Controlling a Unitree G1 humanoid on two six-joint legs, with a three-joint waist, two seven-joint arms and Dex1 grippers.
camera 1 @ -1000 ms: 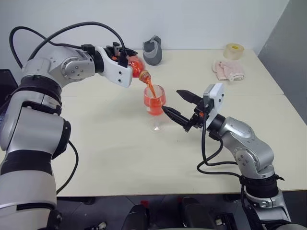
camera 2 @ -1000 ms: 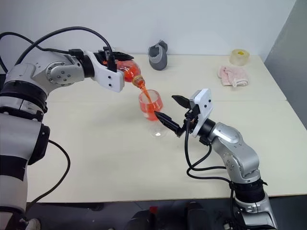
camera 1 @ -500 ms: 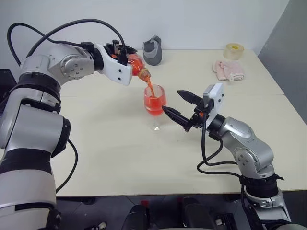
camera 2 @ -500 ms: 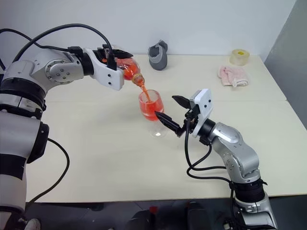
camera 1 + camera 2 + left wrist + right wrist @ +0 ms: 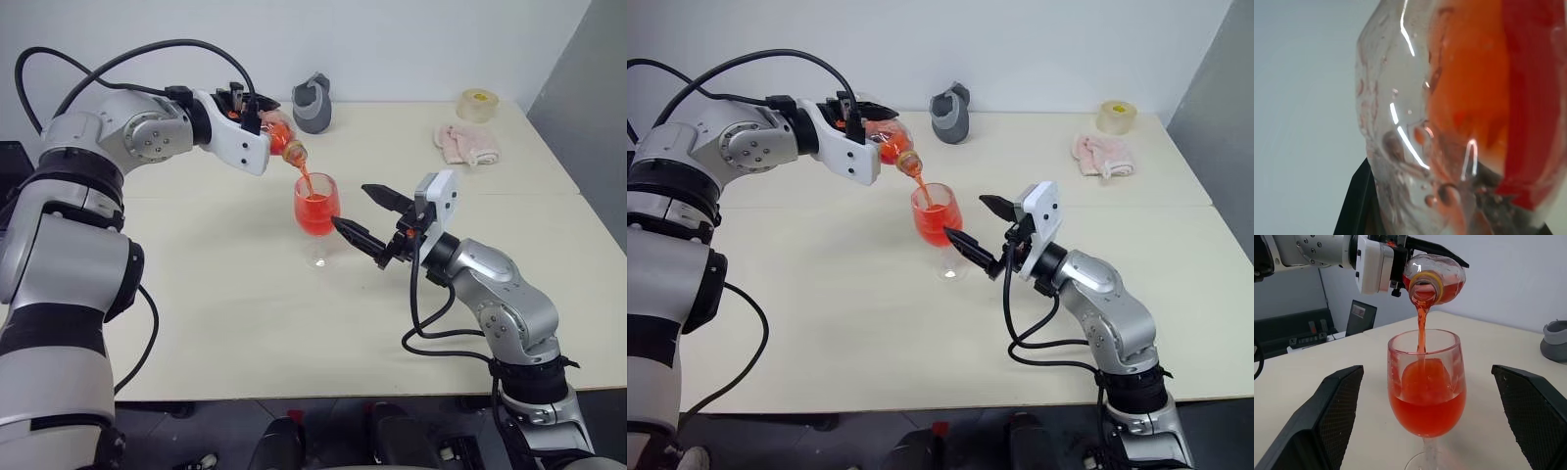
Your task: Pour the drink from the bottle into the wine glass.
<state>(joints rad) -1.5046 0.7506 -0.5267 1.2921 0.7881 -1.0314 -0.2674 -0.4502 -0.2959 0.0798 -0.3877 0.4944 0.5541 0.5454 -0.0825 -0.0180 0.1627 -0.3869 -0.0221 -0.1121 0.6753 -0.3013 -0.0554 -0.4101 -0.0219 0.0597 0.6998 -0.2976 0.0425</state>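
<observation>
Left gripper (image 5: pixel 257 116) clamped on the bottle (image 5: pixel 277 134), tilted neck-down over the wine glass (image 5: pixel 317 215), mouth just above the rim. Red-pink drink (image 5: pixel 1426 413) running in a thin stream from the bottle mouth into the bowl. Glass stands on the cream worktop (image 5: pixel 245 313) near the middle, foot flat.

Right gripper (image 5: pixel 370 215) fully open, empty, fingers either side of the glass on its right, near but not touching; in the right wrist view both black fingers (image 5: pixel 1322 421) flank the bowl with clear gaps.

Change vs a second ago: liquid level in the bowl is higher, now roughly half up the bowl, and the bottle looks emptier, with some drink left at the lower side. Bottle tilt and both arms look about the same, so the pour is simply ongoing.

Judgement: task well along, pouring stage; stream thinner, so bottle probably near empty. Next likely needs more tilt or righting the bottle. Risk: drips outside the rim, or the open gripper nudging the stem.

Clutter far back: grey holder (image 5: pixel 312 103), tape roll (image 5: pixel 477 104), pink cloth (image 5: pixel 466 144), well apart.
</observation>
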